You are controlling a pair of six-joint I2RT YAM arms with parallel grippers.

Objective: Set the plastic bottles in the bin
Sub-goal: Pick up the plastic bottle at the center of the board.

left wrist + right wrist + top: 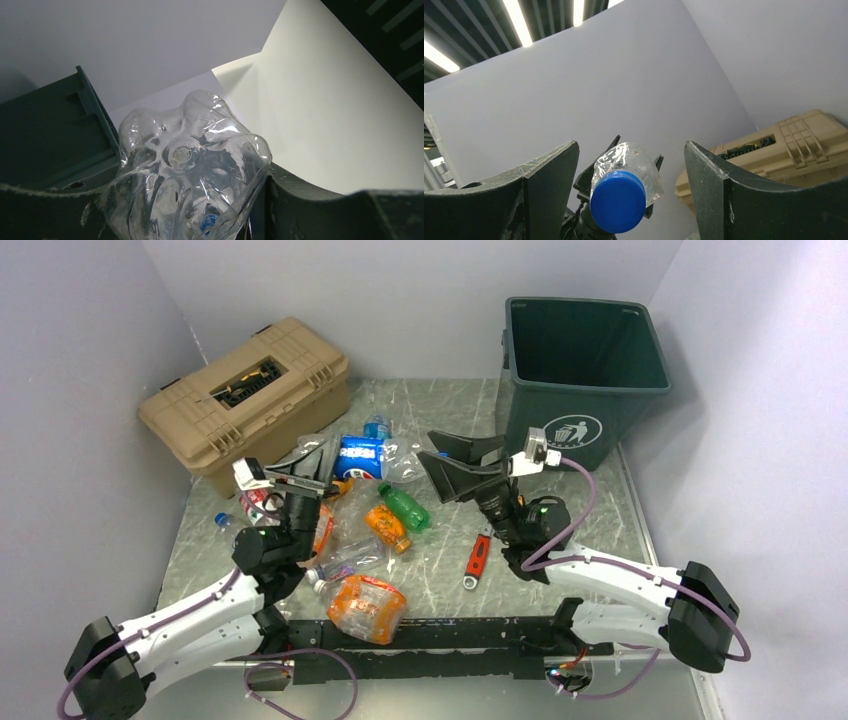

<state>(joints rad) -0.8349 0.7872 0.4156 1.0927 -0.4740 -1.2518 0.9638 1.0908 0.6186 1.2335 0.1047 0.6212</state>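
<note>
My left gripper (322, 472) (185, 205) is shut on a crushed clear plastic bottle (190, 160), lifted above the pile and pointing toward the bin (560, 410) (45, 125). The bottle's blue cap (618, 201) faces my right gripper (452, 465) (630, 150). That gripper is open, with the cap between its fingers. Several more bottles lie on the table: a blue-labelled one (360, 455), a green one (405, 505), a small orange one (385, 527) and a big crushed orange one (367, 605). The dark green bin stands at the back right.
A tan toolbox (245, 400) (784, 145) sits at the back left. A red-handled wrench (478, 555) lies beside my right arm. A clear bottle (345, 558) and a red-labelled one (262, 505) lie close to my left arm. White walls enclose the table.
</note>
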